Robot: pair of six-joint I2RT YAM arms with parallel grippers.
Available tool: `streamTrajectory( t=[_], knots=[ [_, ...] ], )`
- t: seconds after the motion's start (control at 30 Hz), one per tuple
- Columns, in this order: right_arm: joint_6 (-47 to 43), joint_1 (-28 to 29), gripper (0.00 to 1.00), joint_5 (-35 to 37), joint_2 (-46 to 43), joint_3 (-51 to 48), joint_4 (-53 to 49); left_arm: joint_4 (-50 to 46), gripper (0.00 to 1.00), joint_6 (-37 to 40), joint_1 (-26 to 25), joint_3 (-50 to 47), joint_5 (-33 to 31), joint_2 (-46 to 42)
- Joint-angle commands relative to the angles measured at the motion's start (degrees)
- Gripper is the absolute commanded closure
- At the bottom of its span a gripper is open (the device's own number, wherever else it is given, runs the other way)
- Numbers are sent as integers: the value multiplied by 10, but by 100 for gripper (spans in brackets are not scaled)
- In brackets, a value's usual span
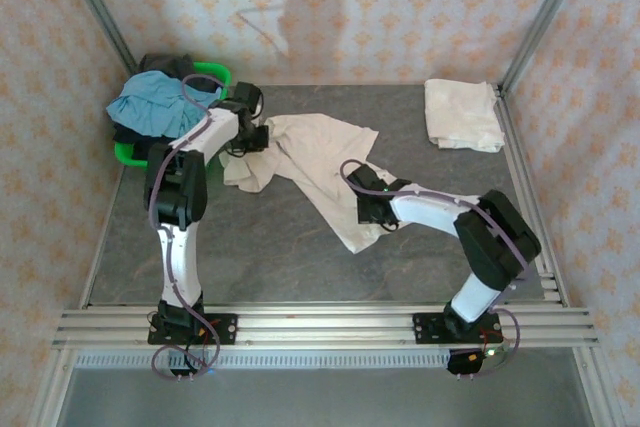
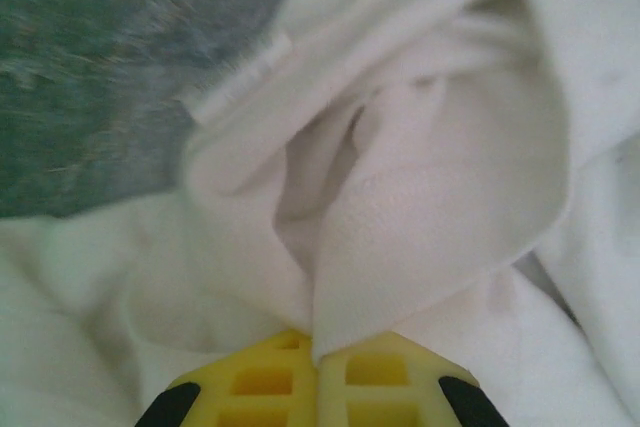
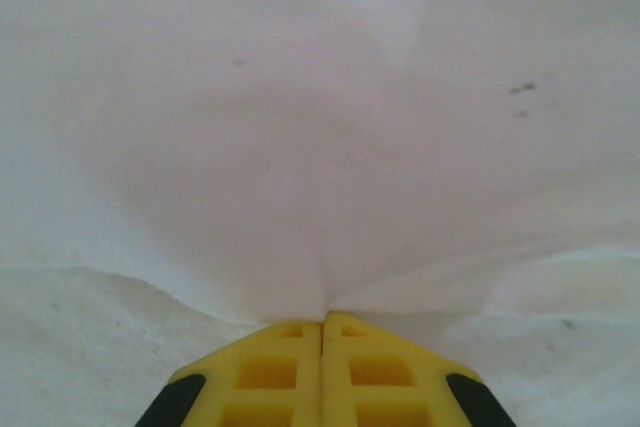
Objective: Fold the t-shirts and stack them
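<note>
A crumpled cream t-shirt (image 1: pixel 315 162) lies stretched across the middle of the grey table. My left gripper (image 1: pixel 256 137) is at its upper left end, shut on a fold of the t-shirt (image 2: pixel 420 247) near the collar seam; the yellow fingers (image 2: pixel 262 379) pinch the cloth between them. At the shirt's lower right part, my right gripper (image 1: pixel 372 209) is shut on the t-shirt (image 3: pixel 300 177), cloth bunching at the yellow fingertips (image 3: pixel 375 372). A second cream t-shirt (image 1: pixel 461 114) lies folded at the back right corner.
A green basket (image 1: pixel 128 154) at the back left holds a light blue garment (image 1: pixel 157 105) and a dark garment (image 1: pixel 167 65). Metal frame posts and patterned walls close in the table (image 1: pixel 270 257). A rail (image 1: pixel 320 325) runs along the near edge.
</note>
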Motion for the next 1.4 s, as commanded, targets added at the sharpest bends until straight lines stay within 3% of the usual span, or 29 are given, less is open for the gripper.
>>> streamTrajectory(
  t=[0.0,0.27,0.33,0.43,0.5,0.6,0.67,0.77,0.87,0.97,1.2,1.37],
  knots=[
    [-20,-25,100,78,-80,21,-67,-28,100,1,20,-21,-6,-118],
    [-97,-102,100,115,-214,74,-95,-44,100,-13,46,-81,-74,-258],
    [-104,-143,100,94,-219,92,-83,-37,100,-20,59,-79,-76,-245],
    [-131,-184,99,70,-182,124,-44,-65,99,-25,79,-5,-61,-159],
    [-143,-196,93,79,-127,172,-61,-119,80,-22,83,79,-48,-72],
    [-129,-196,83,72,-55,248,-149,-147,66,-14,82,120,-23,-25],
    [-117,-194,74,57,-54,227,-143,-103,48,-16,81,56,-24,-64],
    [-99,-196,66,24,-87,146,-101,-63,32,-22,80,-30,-27,-133],
    [-80,-196,57,-11,-105,86,-61,-30,28,-31,59,-132,-34,-202],
    [-64,-200,47,5,-85,68,-36,9,23,-58,30,-238,-56,-251],
    [-64,-225,42,15,32,150,-34,77,24,-98,-16,-358,-45,-274],
    [-55,-253,39,11,105,213,-30,119,23,-113,-42,-386,-29,-236]
  ],
)
